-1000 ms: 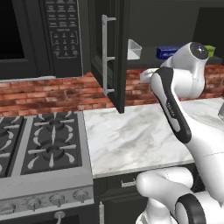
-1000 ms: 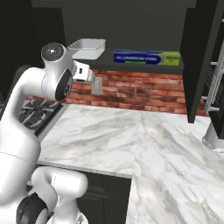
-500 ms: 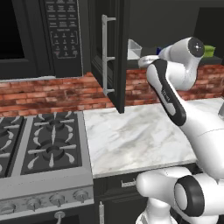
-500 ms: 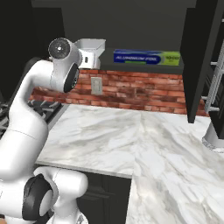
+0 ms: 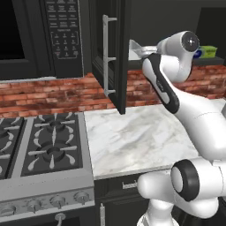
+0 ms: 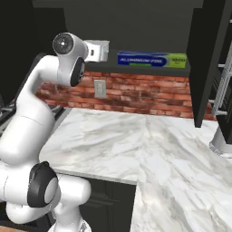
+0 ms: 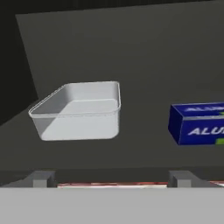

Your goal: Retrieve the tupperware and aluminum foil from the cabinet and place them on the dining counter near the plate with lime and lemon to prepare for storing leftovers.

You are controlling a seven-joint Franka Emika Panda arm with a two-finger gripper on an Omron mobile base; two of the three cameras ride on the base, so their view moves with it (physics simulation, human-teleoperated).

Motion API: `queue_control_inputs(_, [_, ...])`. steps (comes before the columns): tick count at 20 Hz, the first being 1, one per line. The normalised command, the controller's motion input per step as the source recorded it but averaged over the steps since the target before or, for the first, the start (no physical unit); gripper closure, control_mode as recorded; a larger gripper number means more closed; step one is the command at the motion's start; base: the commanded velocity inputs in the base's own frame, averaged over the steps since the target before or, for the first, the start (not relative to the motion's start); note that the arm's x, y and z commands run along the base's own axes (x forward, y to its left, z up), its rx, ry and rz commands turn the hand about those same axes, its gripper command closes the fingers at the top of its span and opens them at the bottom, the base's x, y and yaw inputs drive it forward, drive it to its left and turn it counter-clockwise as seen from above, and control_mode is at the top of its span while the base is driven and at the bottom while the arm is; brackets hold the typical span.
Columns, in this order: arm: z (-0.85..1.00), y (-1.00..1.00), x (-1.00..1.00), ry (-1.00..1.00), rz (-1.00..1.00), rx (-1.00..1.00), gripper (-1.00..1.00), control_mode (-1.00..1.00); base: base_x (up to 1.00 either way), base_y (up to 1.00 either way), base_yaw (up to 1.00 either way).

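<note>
Arm raised further toward the cabinet [image 5: 115, 53] since earlier; fingers [image 7: 41, 178] spread wide, empty, short of the tupperware [image 7: 78, 110] on its shelf, foil [image 7: 199, 122] beside: next, advance and grasp.

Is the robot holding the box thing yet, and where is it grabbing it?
No, nothing is held. The end effector is open in front of the shelf, short of the tupperware and the foil.
</note>
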Motion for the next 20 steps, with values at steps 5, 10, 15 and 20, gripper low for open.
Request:
queue_control_inputs(5, [0.23, 0.00, 0.39, -0.03, -0.11, 0.00, -1.00, -1.00, 0.00, 0.00, 0.00])
queue_control_inputs(10, [0.05, 0.00, 0.43, 0.00, -0.06, 0.00, -1.00, -1.00, 0.00, 0.00, 0.00])
queue_control_inputs(15, [0.00, 0.00, 0.47, 0.01, 0.00, 0.01, -1.00, -1.00, 0.00, 0.00, 0.00])
queue_control_inputs(20, [-0.02, 0.00, 0.56, 0.08, 0.00, 0.00, -1.00, -1.00, 0.00, 0.00, 0.00])
